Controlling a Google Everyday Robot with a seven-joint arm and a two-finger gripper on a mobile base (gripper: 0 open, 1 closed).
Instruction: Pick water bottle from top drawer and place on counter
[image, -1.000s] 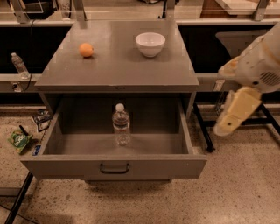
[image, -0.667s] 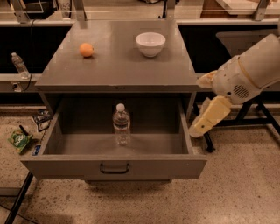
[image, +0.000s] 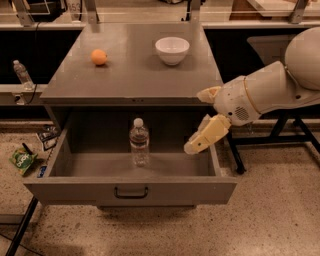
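Water bottle (image: 139, 142) stands upright inside the open top drawer (image: 75, 190), near its middle, with nothing touching it. Gripper (image: 197, 120) hangs at the drawer's right wall, just above the rim, its jaws spread wide and holding nothing. Above and behind the drawer, the desk (image: 135, 75) carries an orange (image: 99, 57) and a white bowl (image: 172, 50).

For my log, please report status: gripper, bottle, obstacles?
Gripper above drawer right edge. Bottle upright mid-drawer, untouched. Nothing between them.
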